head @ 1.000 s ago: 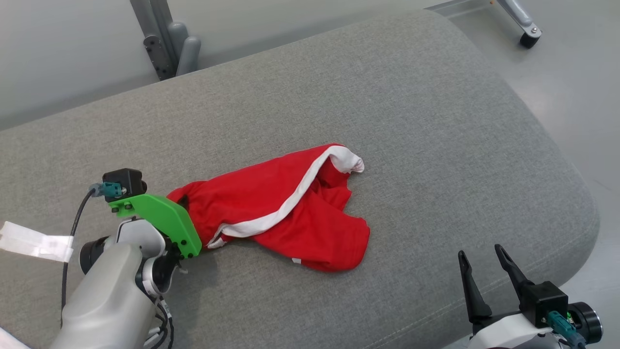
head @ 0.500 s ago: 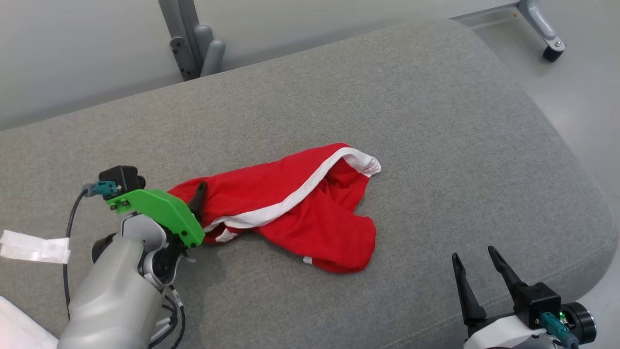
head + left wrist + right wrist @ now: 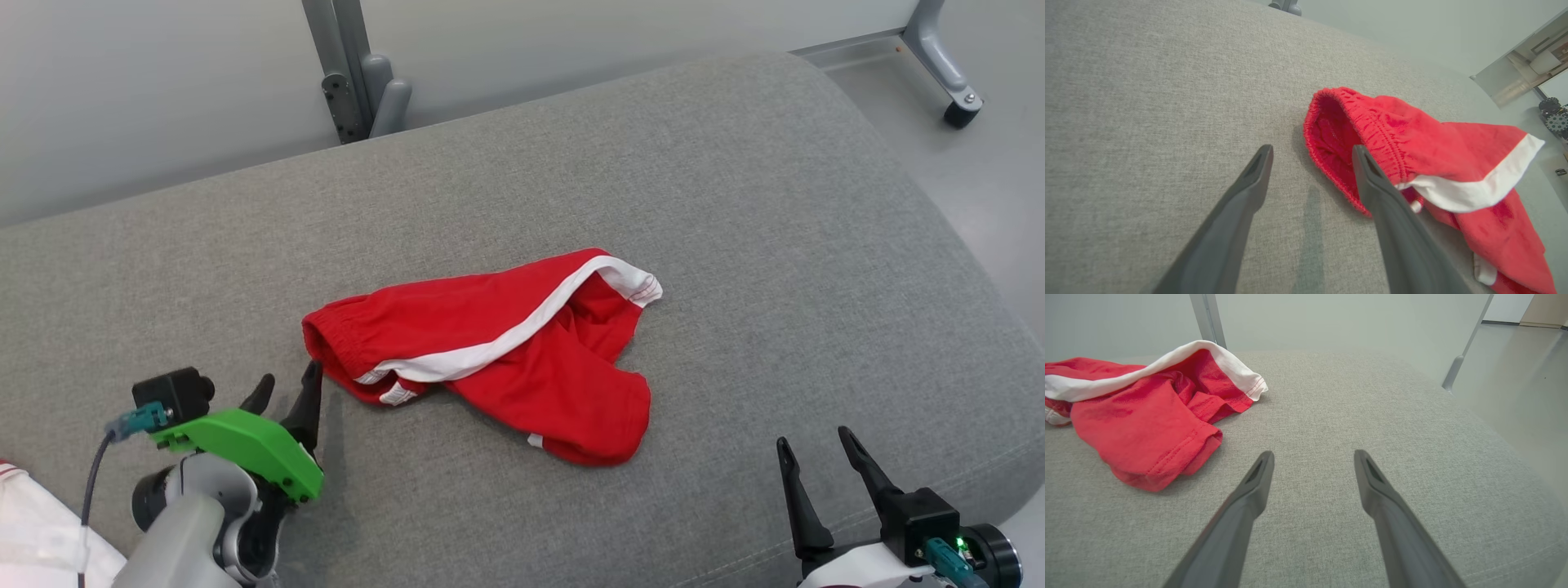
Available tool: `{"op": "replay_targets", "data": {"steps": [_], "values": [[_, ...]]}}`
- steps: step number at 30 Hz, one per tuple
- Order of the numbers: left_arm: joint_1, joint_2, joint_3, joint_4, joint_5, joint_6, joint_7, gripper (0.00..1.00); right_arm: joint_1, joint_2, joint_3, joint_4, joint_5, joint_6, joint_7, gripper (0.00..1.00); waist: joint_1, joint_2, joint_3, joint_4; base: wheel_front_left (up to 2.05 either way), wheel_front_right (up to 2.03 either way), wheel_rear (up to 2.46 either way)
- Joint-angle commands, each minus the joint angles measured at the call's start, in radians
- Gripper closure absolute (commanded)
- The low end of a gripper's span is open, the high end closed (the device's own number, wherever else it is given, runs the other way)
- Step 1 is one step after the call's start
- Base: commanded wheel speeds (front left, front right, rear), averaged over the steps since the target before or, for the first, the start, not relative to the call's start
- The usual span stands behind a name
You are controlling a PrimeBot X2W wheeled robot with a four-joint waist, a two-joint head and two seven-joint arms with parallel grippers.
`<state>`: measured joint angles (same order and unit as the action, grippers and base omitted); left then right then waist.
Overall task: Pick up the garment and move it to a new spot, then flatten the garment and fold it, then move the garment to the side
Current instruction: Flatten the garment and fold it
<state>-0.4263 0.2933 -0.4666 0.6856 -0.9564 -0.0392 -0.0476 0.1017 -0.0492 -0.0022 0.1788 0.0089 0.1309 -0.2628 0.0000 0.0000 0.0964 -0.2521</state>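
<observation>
Lying crumpled on the grey cushion (image 3: 735,204), roughly at its middle, is the red garment (image 3: 490,351); it appears to be a pair of shorts; a white stripe (image 3: 498,347) runs along its upper fold from the gathered waistband (image 3: 322,343) at its left end to a white-edged leg opening (image 3: 641,284) at its far right corner; a second leg lobe spreads toward the near side. The left gripper (image 3: 289,376) stands just off the garment's waistband end, on the near-left side; its fingers are spread wide with nothing between them; a green bracket (image 3: 245,445) sits on its wrist. In the left wrist view the left gripper (image 3: 1312,149) points at the open waistband (image 3: 1372,130); one finger overlaps the hem of the garment (image 3: 1453,163) in that view; whether it touches the cloth cannot be determined. The right gripper (image 3: 815,441) stands well apart from the garment, to its near right; its fingers are likewise spread wide and hold nothing. In the right wrist view the right gripper (image 3: 1313,454) hovers over bare cushion, the garment (image 3: 1147,412) lying to the upper left of that view. Beyond the garment, past the cushion's far edge, stands a grey metal post (image 3: 351,73); far to the garment's right a caster wheel (image 3: 962,113) rests on the floor (image 3: 980,188); a white cloth (image 3: 33,531) shows to the garment's near left, beside the left arm.
</observation>
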Motion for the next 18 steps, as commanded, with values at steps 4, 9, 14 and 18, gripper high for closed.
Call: {"op": "replay_targets", "data": {"steps": [4, 9, 14, 18], "values": [[0.111, -0.008, 0.003, -0.111, 0.014, 0.007, -0.105, 0.0, 0.019, -0.002, -0.016, -0.019, -0.016, 0.0, -0.003, 0.0, 0.0, 0.0, -0.021, 0.017, 0.0, 0.0, 0.0], [0.249, 0.001, 0.024, -0.275, 0.082, 0.047, -0.204, 0.0, 0.043, -0.002, -0.06, -0.053, -0.035, 0.0, -0.003, 0.0, 0.0, 0.0, -0.045, 0.056, 0.0, 0.0, 0.0], [0.373, -0.017, 0.139, -0.425, 0.218, 0.096, -0.217, 0.0, 0.061, -0.002, -0.109, -0.078, -0.036, 0.0, -0.003, 0.0, 0.0, 0.0, -0.063, 0.102, 0.0, 0.0, 0.0], [0.476, -0.079, 0.266, -0.501, 0.327, 0.078, -0.217, 0.0, 0.074, -0.002, -0.146, -0.087, -0.025, 0.0, -0.003, 0.0, 0.0, 0.0, -0.083, 0.144, 0.0, 0.0, 0.0]]}}
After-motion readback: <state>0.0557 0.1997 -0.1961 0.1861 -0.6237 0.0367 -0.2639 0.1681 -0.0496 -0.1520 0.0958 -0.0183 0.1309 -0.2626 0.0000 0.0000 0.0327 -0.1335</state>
